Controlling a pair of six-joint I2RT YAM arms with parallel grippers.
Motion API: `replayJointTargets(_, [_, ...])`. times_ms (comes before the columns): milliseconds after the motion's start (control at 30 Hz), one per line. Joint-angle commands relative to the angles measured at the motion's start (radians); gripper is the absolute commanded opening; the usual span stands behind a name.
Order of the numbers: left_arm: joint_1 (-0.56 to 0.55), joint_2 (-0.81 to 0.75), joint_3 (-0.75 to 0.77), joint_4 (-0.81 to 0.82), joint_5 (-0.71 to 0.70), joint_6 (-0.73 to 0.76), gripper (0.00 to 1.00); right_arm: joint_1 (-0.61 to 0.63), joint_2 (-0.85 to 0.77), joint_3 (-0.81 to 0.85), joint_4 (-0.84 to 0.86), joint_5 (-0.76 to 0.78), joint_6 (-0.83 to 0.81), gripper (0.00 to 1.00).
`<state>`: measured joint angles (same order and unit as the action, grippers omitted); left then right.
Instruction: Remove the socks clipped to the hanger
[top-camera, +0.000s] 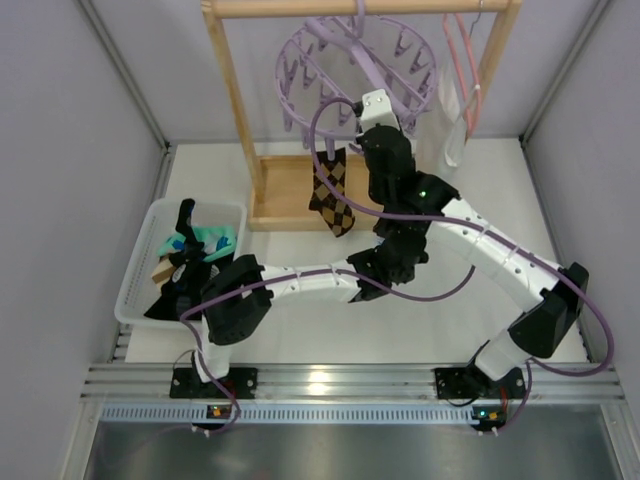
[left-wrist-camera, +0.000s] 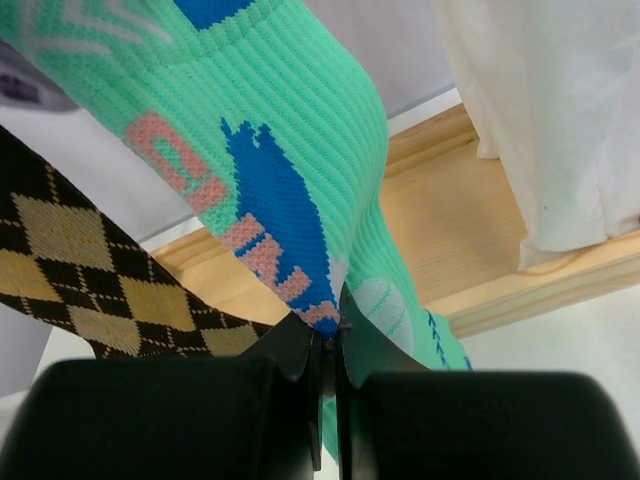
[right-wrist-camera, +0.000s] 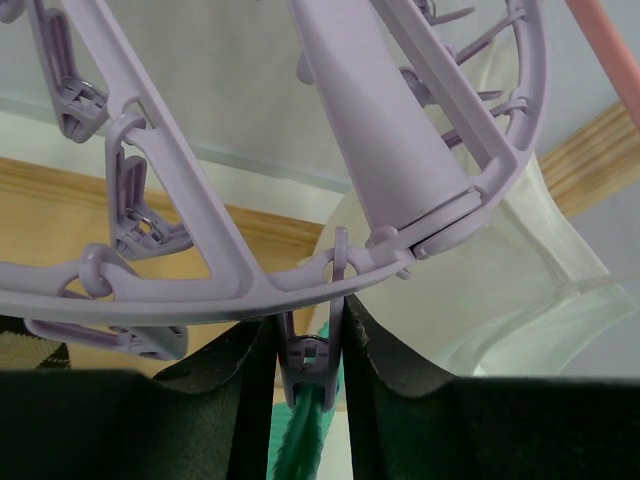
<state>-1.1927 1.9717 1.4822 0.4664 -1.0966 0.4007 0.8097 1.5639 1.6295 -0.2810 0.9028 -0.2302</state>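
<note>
L arm (top-camera: 300, 282): white tube link, chunky blk joint housings, lilac cable looped alongside; blk base w/ orange LED at 6 o'clock. R arm (top-camera: 490, 250): same white/blk build, small dark screw dots on white link, green LED on blk wrist housing, white cam block at 12 o'clock end. L gripper (left-wrist-camera: 328, 345) fingers glossy blk, blocky. R gripper (right-wrist-camera: 308, 320) pads matt dk, fuzzy-edged.

Top external: above and behind arm bases, looking down over whole counter (top-camera: 400, 330). Left wrist: very close on mint sock (left-wrist-camera: 300, 120), facing wooden rack base (left-wrist-camera: 470, 220). Right wrist: tilted up, close under clip peg (right-wrist-camera: 312, 355) and hanger (right-wrist-camera: 250, 280); top view shares hanger (top-camera: 360, 60).
</note>
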Motion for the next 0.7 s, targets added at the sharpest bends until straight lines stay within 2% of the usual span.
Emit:
replayJointTargets(0, [-0.004,-0.100,-0.088,0.023,0.053,-0.074,0.00,-0.007,-0.079,0.015,0.032,-0.138,0.086,0.00])
replayJointTargets(67, [-0.005,-0.146,-0.175,0.023,0.079,-0.141,0.00,-0.015,-0.096,0.006,0.043,-0.163,0.097,0.00])
replayJointTargets(200, [-0.004,-0.183,-0.249,0.006,0.109,-0.209,0.00,-0.021,-0.093,0.009,0.054,-0.171,0.111,0.00])
replayJointTargets(300, [-0.004,-0.203,-0.276,-0.005,0.086,-0.217,0.00,-0.030,-0.087,0.023,0.036,-0.192,0.124,0.00])
replayJointTargets(333, [-0.005,-0.230,-0.299,-0.014,0.052,-0.230,0.00,-0.033,-0.085,0.026,0.025,-0.199,0.129,0.03])
replayJointTargets(367, [-0.005,-0.253,-0.313,-0.062,0.035,-0.252,0.00,-0.040,-0.087,0.023,0.004,-0.218,0.135,0.12])
replayJointTargets(400, [-0.004,-0.281,-0.330,-0.093,0.023,-0.310,0.00,-0.046,-0.096,0.015,-0.001,-0.228,0.155,0.29])
replayJointTargets(433, [-0.004,-0.347,-0.373,-0.136,0.005,-0.348,0.00,-0.050,-0.106,0.001,-0.001,-0.238,0.163,0.38])
replayJointTargets(467, [-0.004,-0.384,-0.391,-0.235,-0.011,-0.391,0.00,-0.061,-0.119,-0.032,0.000,-0.255,0.170,0.50])
replayJointTargets(500, [-0.002,-0.419,-0.407,-0.311,-0.017,-0.499,0.00,-0.064,-0.145,-0.049,0.008,-0.265,0.186,0.59])
replayJointTargets(567, [0.013,-0.523,-0.442,-0.430,-0.011,-0.597,0.00,-0.067,-0.175,-0.097,0.005,-0.297,0.199,0.64])
replayJointTargets(600, [0.021,-0.557,-0.451,-0.553,-0.009,-0.668,0.00,-0.067,-0.209,-0.111,-0.012,-0.314,0.221,0.70])
replayJointTargets(667, [0.038,-0.658,-0.473,-0.659,-0.008,-0.726,0.00,-0.067,-0.251,-0.160,-0.036,-0.379,0.270,0.77])
